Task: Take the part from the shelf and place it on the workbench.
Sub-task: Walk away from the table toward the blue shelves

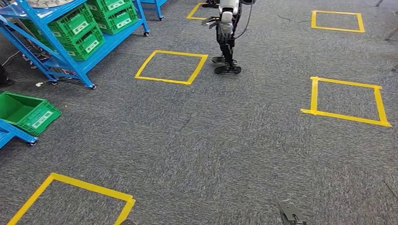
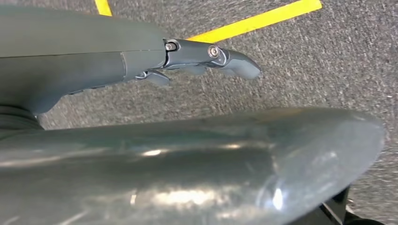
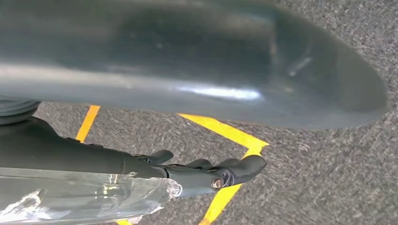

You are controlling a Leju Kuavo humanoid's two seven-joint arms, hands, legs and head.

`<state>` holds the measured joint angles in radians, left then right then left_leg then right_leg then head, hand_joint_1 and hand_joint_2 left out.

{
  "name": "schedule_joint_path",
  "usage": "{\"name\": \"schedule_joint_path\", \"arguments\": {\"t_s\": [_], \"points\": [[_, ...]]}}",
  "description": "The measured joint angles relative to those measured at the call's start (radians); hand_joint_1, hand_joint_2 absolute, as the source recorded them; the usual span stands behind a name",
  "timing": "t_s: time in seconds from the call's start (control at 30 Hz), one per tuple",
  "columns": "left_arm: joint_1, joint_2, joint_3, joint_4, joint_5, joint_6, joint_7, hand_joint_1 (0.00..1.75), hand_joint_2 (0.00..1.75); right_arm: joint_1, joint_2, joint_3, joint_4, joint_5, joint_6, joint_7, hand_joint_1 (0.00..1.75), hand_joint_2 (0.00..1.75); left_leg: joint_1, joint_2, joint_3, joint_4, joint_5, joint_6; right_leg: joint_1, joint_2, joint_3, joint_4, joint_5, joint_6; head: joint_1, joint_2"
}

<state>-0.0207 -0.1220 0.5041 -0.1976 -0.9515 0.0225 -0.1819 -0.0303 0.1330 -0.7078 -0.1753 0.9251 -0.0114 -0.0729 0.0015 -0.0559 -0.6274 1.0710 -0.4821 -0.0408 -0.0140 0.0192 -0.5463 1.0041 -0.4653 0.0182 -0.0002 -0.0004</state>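
Grey carpet [image 1: 211,140] ran across the whole room, w/ yellow tape squares [image 1: 162,80] marked on it here and there. Far left stood a blue shelf [image 1: 115,40] on castors, stacked w/ green crates [image 1: 75,30]; nearer, by the left edge, one more green crate [image 1: 26,112] sat on the floor beside a low blue cart [image 1: 11,131]. At the far end another robot [image 1: 227,28] stood just beyond one tape square, arm hanging, well apart from the shelf. Both arms of our robot hung down over the carpet. Left hand [image 2: 141,61] was released: fingers [image 2: 234,63] stretched out straight, nothing in them, tape line on the floor below. Right hand [image 3: 141,164] had clear plastic wrap [image 3: 84,197] lying along it, but nothing held between its dark fingers [image 3: 244,166]; fingers looked nearly straight.
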Motion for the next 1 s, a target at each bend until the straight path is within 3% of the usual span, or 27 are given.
{"name": "schedule_joint_path", "arguments": {"t_s": [0.07, 0.1, 0.13, 0.2, 0.27, 0.33, 0.4, 0.47, 0.57, 0.6, 0.63, 0.7, 0.77, 0.83, 0.9, 0.97, 1.0], "points": [[-0.004, -0.001, 0.0, 0.0, 0.0, 0.0, -0.001, 0.0, 0.0, 0.003, 0.0, -0.001, 0.0, 0.0, 0.0, 0.0, 0.0, 0.0, 0.0, 0.03, -0.066, 0.136, -0.062, -0.005, 0.003, -0.026, -0.001, -0.002, 0.0, -0.005, -0.003, 0.0], [-0.004, -0.002, 0.0, 0.0, 0.0, 0.0, -0.001, 0.0, 0.0, 0.003, 0.0, -0.001, 0.0, 0.0, 0.0, 0.0, 0.0, 0.0, 0.0, 0.035, -0.087, 0.18, -0.074, -0.006, 0.005, -0.039, -0.001, -0.002, -0.001, -0.006, -0.003, 0.0], [-0.003, -0.003, 0.0, 0.0, 0.0, 0.0, -0.001, 0.0, 0.0, 0.003, 0.0, -0.001, 0.0, 0.0, 0.0, 0.0, 0.0, 0.0, 0.0, 0.037, -0.09, 0.189, -0.067, -0.005, 0.005, -0.05, -0.001, -0.001, -0.002, -0.006, -0.003, 0.0], [-0.002, -0.003, 0.0, 0.0, 0.0, 0.0, -0.001, 0.0, 0.0, 0.002, 0.0, -0.002, 0.0, 0.0, 0.001, 0.0, 0.0, 0.0, -0.001, 0.051, -0.041, 0.102, -0.011, -0.003, 0.005, -0.071, 0.002, -0.001, -0.003, -0.004, -0.003, 0.0], [-0.005, -0.003, 0.001, 0.0, 0.0, 0.001, -0.001, 0.0, 0.0, 0.002, 0.0, -0.002, 0.0, 0.001, 0.001, 0.0, 0.0, 0.0, -0.004, 0.094, 0.033, -0.029, 0.037, 0.004, 0.01, -0.088, 0.004, 0.001, -0.008, 0.003, -0.005, 0.0], [-0.008, -0.003, 0.001, 0.0, 0.0, 0.001, -0.001, 0.0, 0.0, 0.001, 0.0, -0.002, 0.0, 0.001, 0.001, 0.001, 0.0, 0.0, -0.008, 0.118, 0.064, -0.09, 0.044, 0.013, 0.016, -0.105, 0.006, 0.003, -0.013, 0.013, -0.003, 0.0], [-0.005, -0.002, 0.002, 0.0, 0.0, 0.002, -0.001, 0.0, 0.0, -0.001, 0.0, -0.002, 0.0, 0.002, 0.002, 0.001, 0.0, 0.0, -0.008, 0.1, 0.063, -0.096, 0.043, 0.024, 0.017, -0.121, 0.011, 0.002, -0.017, 0.023, 0.0, 0.0], [-0.002, -0.001, 0.004, 0.0, 0.0, 0.002, -0.001, 0.0, 0.0, -0.003, 0.0, -0.002, 0.0, 0.002, 0.002, 0.001, 0.0, 0.0, -0.004, 0.081, 0.066, -0.098, 0.046, 0.034, 0.013, -0.096, 0.0, 0.037, -0.044, 0.034, 0.003, 0.0], [-0.006, -0.003, 0.004, 0.0, 0.0, 0.003, -0.001, 0.0, 0.0, 0.001, 0.0, -0.002, 0.0, 0.003, 0.002, 0.003, 0.0, 0.0, -0.001, 0.049, 0.067, -0.099, 0.048, 0.044, 0.01, -0.035, -0.087, 0.221, -0.13, 0.043, 0.011, 0.0], [-0.006, -0.004, 0.004, 0.0, 0.0, 0.003, -0.001, 0.0, 0.0, 0.003, 0.0, -0.002, 0.0, 0.004, 0.002, 0.003, 0.0, 0.0, -0.001, 0.036, 0.067, -0.099, 0.047, 0.045, 0.01, -0.029, -0.115, 0.27, -0.142, 0.043, 0.012, 0.0], [-0.006, -0.004, 0.004, 0.0, 0.0, 0.003, -0.001, 0.0, 0.0, 0.005, 0.0, -0.002, 0.0, 0.005, 0.001, 0.004, 0.0, 0.0, -0.001, 0.024, 0.067, -0.099, 0.047, 0.045, 0.01, -0.026, -0.128, 0.286, -0.135, 0.044, 0.013, 0.0], [-0.005, -0.004, 0.005, 0.0, -0.001, 0.002, -0.001, 0.0, 0.0, 0.004, 0.0, -0.003, 0.0, 0.008, 0.0, 0.003, 0.0, 0.0, 0.001, 0.0, 0.069, -0.098, 0.047, 0.043, 0.007, -0.017, -0.101, 0.207, -0.073, 0.043, 0.012, 0.0], [-0.005, -0.004, 0.006, 0.0, -0.002, 0.001, -0.001, 0.0, 0.0, 0.002, 0.0, -0.002, 0.0, 0.01, -0.001, 0.002, 0.0, 0.0, 0.001, -0.023, 0.068, -0.095, 0.046, 0.034, -0.002, 0.028, -0.042, 0.078, -0.017, 0.042, 0.013, 0.0], [-0.006, -0.004, 0.006, 0.0, -0.003, 0.001, -0.001, 0.0, 0.0, 0.002, 0.001, -0.002, 0.0, 0.013, -0.002, 0.001, 0.0, 0.0, 0.001, -0.042, 0.061, -0.093, 0.049, 0.022, -0.007, 0.062, -0.015, 0.021, -0.004, 0.035, 0.013, 0.0], [-0.004, -0.003, 0.006, 0.0, -0.006, 0.001, -0.001, 0.0, 0.0, 0.002, 0.001, -0.002, 0.001, 0.015, -0.003, 0.001, 0.0, 0.0, 0.004, -0.057, 0.054, -0.095, 0.054, 0.009, -0.004, 0.049, -0.015, 0.018, -0.003, 0.02, 0.012, 0.0], [-0.001, -0.002, 0.007, 0.0, -0.008, 0.001, -0.001, 0.0, 0.0, 0.001, 0.001, -0.003, 0.0, 0.016, -0.003, 0.001, 0.0, 0.0, 0.004, -0.028, 0.04, -0.07, 0.035, 0.0, -0.004, 0.028, -0.014, 0.014, 0.001, 0.005, 0.008, 0.0], [-0.002, -0.002, 0.007, 0.0, -0.01, 0.001, -0.001, 0.0, 0.0, 0.001, 0.001, -0.003, 0.0, 0.016, -0.003, 0.001, 0.0, 0.0, 0.003, -0.005, 0.021, -0.029, 0.009, -0.003, -0.004, 0.016, -0.013, 0.011, 0.002, -0.001, 0.005, 0.0]]}}
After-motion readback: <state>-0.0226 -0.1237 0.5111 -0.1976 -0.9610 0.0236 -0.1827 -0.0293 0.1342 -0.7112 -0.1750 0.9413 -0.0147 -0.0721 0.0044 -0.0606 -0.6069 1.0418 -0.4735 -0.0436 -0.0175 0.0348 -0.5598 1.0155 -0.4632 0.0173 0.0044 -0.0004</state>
